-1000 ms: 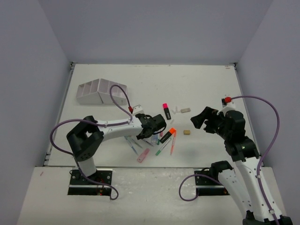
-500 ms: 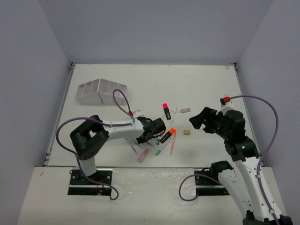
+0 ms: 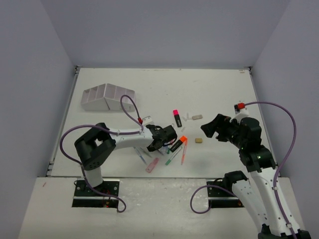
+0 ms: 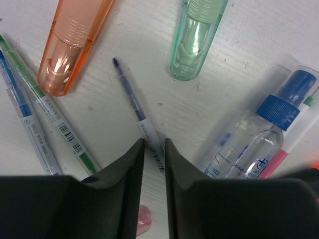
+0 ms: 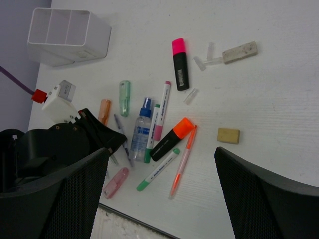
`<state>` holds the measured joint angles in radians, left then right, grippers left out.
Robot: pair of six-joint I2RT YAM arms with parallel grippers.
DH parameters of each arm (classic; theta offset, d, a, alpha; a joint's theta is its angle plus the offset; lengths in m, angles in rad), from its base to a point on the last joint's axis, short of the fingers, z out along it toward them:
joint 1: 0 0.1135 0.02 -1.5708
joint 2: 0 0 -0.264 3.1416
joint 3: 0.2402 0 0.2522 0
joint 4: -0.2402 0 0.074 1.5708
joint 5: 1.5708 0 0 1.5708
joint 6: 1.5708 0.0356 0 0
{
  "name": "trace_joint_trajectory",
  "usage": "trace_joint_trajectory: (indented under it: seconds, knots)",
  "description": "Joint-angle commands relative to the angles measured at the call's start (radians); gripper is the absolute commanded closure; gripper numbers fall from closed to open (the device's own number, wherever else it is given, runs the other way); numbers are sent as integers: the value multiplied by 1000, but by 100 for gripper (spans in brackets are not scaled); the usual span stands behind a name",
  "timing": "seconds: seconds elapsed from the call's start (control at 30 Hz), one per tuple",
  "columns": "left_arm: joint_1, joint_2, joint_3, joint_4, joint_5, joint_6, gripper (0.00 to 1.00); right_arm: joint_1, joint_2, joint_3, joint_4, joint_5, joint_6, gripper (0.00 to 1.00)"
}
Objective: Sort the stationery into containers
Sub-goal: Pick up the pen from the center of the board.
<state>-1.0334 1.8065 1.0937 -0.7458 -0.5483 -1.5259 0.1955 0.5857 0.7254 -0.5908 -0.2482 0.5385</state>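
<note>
- Stationery (image 5: pixel 164 107): all the items I can see lie loose on the desk (image 5: pixel 279 99), most in a cluster in front of my left arm. None is in the white organiser (image 5: pixel 94 42).
- White organiser: it stands at the far left of the desk, well apart from the cluster. The compartments in view hold nothing.
- Left tool (image 4: pixel 154 142): it is low over the cluster, with the jaws drawn narrow on either side of a thin purple pen (image 4: pixel 132 94). I cannot tell whether the pads press on the pen or only flank it.
- Neighbours of that pen: an orange highlighter (image 4: pixel 72 45) and a green highlighter (image 4: pixel 197 37) lie beyond its tip. A blue-capped clear bottle (image 4: pixel 254 134) lies just beside it.
- Right tool (image 3: pixel 212 125): it hangs above the right side of the desk with the jaws wide apart and nothing in them.
- Outliers: a pink highlighter (image 5: pixel 180 62) and two tan erasers (image 5: pixel 228 135) lie apart from the cluster, nearer my right arm.
- Progress, as I judge it: the sorting is at its very start. The step in hand is a first pick of the pen, and every item is yet to be carried to a compartment.
</note>
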Motion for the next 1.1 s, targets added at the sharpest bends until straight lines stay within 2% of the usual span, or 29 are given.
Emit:
trace_joint_trajectory:
  seconds: [0.0, 0.17, 0.3, 0.5, 0.67, 0.83, 0.9, 0.97, 1.07]
  knots:
    - [-8, 24, -34, 60, 15, -17, 85, 2, -13, 5, 39, -34, -15, 10]
    - [-8, 5, -45, 61, 5, -27, 100, 2, -27, 2, 43, -28, -15, 10]
    - [-8, -14, -54, 53, -5, -32, 100, 4, -26, 2, 43, -29, -15, 10]
    - [-15, -126, -67, 39, -69, -24, 100, 2, 7, -14, 86, -61, -2, 10]
    - [-94, -268, -67, -28, -211, -35, 100, 3, 107, 2, 126, -55, 43, 11]
    - [-175, -389, -58, -72, -340, 68, 100, 27, 306, 100, 118, 72, 30, 28]
    - [-217, -460, -48, -36, -397, 200, 100, 62, 440, 189, 95, 156, 3, 37]
    - [-224, -492, -40, 4, -395, 386, 100, 109, 606, 304, 40, 253, -32, 41]
    - [-248, -581, -52, 15, -404, 514, 100, 141, 811, 472, -9, 326, -55, 46]
